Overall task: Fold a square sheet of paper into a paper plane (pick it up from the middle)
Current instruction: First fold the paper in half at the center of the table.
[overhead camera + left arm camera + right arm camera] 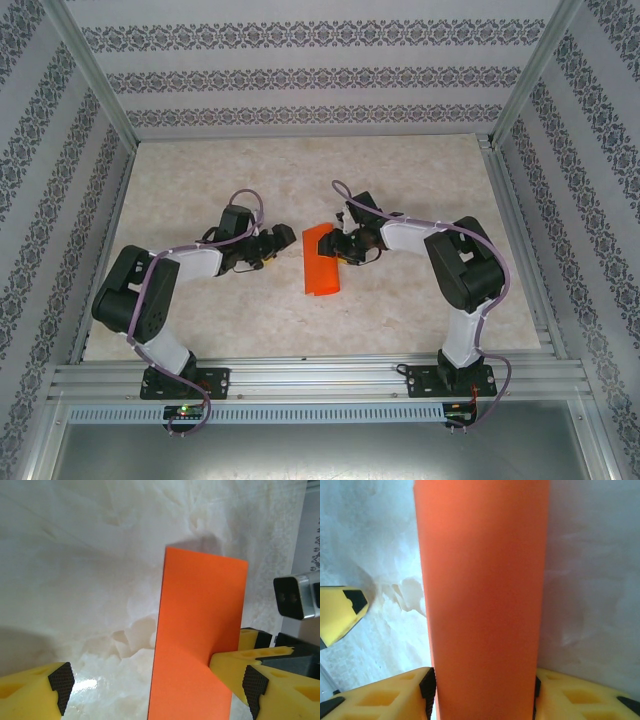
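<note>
The pale marbled surface (pixel 200 300) carries 1 orange sheet of paper (pixel 321 262), folded into a narrow strip. It sits near the middle, between the 2 arms. The right tool (pixel 343 247) is at the strip's far right side. In the right wrist view its 2 pads stand on either side of the strip, but I cannot tell whether they pinch it. The left tool (pixel 280 245) is just left of the strip, fingers spread wide and holding nothing.

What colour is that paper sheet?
Plain bright orange-red paper sheet; clearest in the left wrist view.
</note>
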